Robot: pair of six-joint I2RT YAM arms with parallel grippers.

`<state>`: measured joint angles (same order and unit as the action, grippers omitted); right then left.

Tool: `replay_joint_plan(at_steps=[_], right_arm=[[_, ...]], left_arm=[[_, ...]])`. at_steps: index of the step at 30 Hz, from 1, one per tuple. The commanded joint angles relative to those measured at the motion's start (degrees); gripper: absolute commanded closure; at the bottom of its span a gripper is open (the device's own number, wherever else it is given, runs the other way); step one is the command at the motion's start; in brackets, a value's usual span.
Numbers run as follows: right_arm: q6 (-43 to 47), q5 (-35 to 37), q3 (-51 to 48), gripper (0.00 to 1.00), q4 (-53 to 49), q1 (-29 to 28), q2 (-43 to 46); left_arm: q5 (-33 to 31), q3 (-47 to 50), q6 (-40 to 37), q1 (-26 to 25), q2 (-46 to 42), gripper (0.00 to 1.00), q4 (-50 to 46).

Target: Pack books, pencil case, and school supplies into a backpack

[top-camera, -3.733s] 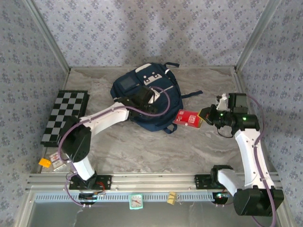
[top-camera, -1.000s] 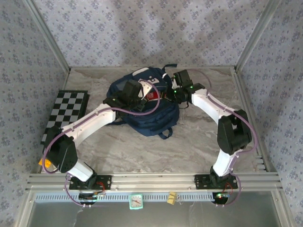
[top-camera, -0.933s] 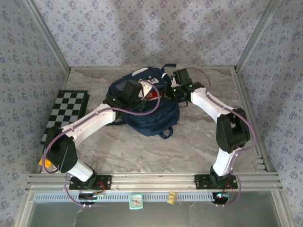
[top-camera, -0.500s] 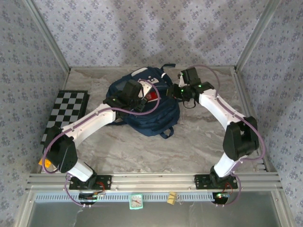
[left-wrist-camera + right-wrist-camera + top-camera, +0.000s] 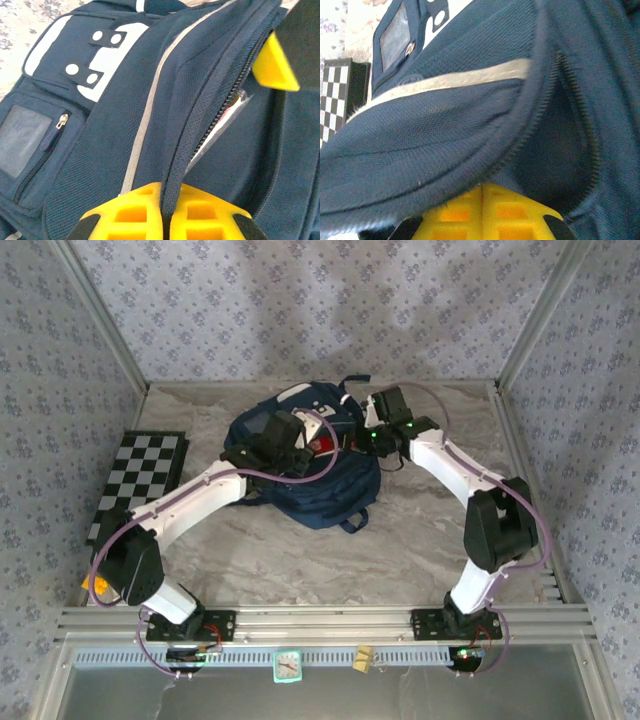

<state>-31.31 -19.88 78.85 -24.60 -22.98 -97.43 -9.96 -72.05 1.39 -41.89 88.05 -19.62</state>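
L gripper [image 5: 162, 192] clamped on backpack [image 5: 100, 150] zip edge; R gripper [image 5: 482, 192] pinched together, nothing seen in it. If your L slips, flap drops & snags R.

Matt, coarse-woven cloth backpack [image 5: 100, 165]

Grey marbled worktop [image 5: 300, 560]: backpack [image 5: 310, 502] lying mid-rear; chessboard [image 5: 135, 485] at left edge; small orange item [image 5: 95, 585] near-left corner.
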Motion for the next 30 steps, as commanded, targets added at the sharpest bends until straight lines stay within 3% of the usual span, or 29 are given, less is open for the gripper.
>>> replay_joint_plan(at_steps=[1,3,5,7,10,19,21,24,30], right_arm=[[2.35,3.06,-2.22,0.94,-4.28,3.19,6.37],[2.86,2.8,-4.82,0.91,-4.56,4.95,9.28],[4.04,2.53,-6.37,0.89,-6.72,6.05,11.58],[5.09,3.52,-7.45,0.87,-9.12,5.96,13.17],[4.77,2.53,-9.69,0.8,-9.59,4.79,14.8],[-2.46,7.58,-8.78,0.66,-6.53,-9.14,13.97],[-3.76,8.77,-7.92,0.64,-4.6,-11.66,13.09],[-3.43,4.75,-6.64,0.62,1.33,-13.28,10.56],[-4.07,6.57,0.27,0.61,0.73,-13.76,2.56]], left_arm=[[4.15,-3.83,4.77,-2.45,0.99,0.96,0.66],[4.96,-5.45,6.18,-2.92,2.06,0.77,-1.34],[4.76,-6.02,8.17,-2.88,0.98,0.46,-3.76],[4.44,-4.47,9.49,-2.9,-1.89,0.33,-4.21],[3.72,0.41,14.93,-1.1,-8.27,0.29,-2.52],[12.33,14.08,35.95,15.52,-17.85,0.26,-0.72],[15.18,16.61,40.4,18.96,-18.26,0.26,1.19],[21.45,19.76,46.43,23.69,-17.21,0.26,5.83],[25.92,21.58,51.75,27.24,-11.88,0.28,13.63]])
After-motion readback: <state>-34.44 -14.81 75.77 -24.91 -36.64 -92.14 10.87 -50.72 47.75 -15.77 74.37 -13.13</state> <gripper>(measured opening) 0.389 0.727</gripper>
